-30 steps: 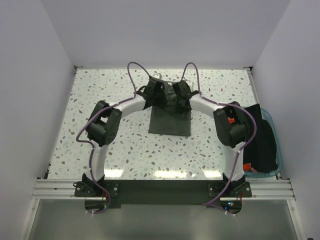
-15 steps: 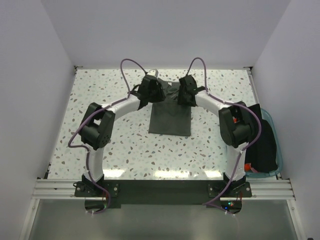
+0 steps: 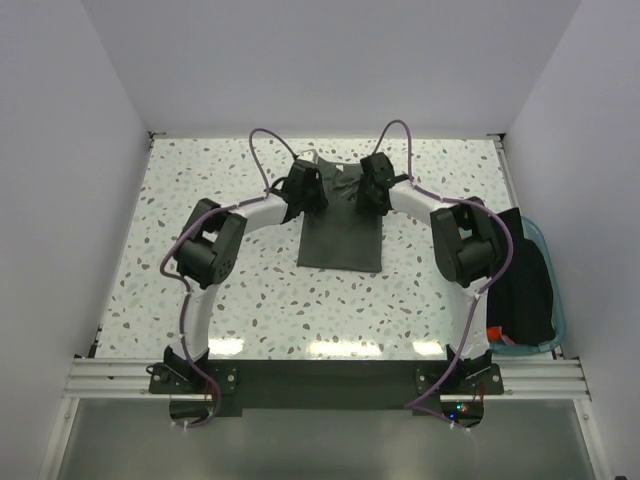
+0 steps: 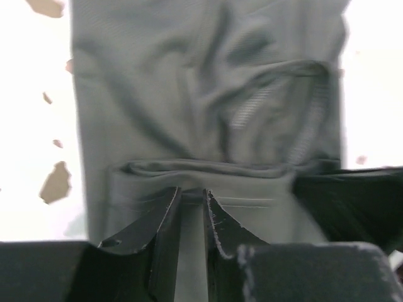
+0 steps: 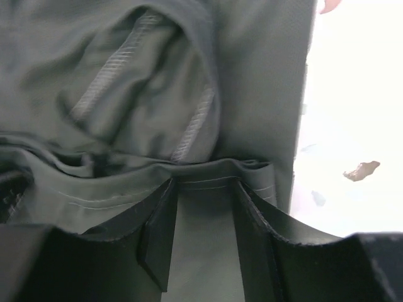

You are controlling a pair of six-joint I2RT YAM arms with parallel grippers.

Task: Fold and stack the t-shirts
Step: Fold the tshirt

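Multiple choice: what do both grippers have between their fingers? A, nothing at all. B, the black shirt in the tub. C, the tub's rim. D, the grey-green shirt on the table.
D: each wrist view shows the grey-green shirt between the fingers of the left gripper and right gripper, away from the tub at the right.

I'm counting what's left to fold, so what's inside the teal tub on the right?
The tub holds mostly black cloth, with a red-orange bit showing at the near end. Anything beneath the black cloth is covered and cannot be seen.
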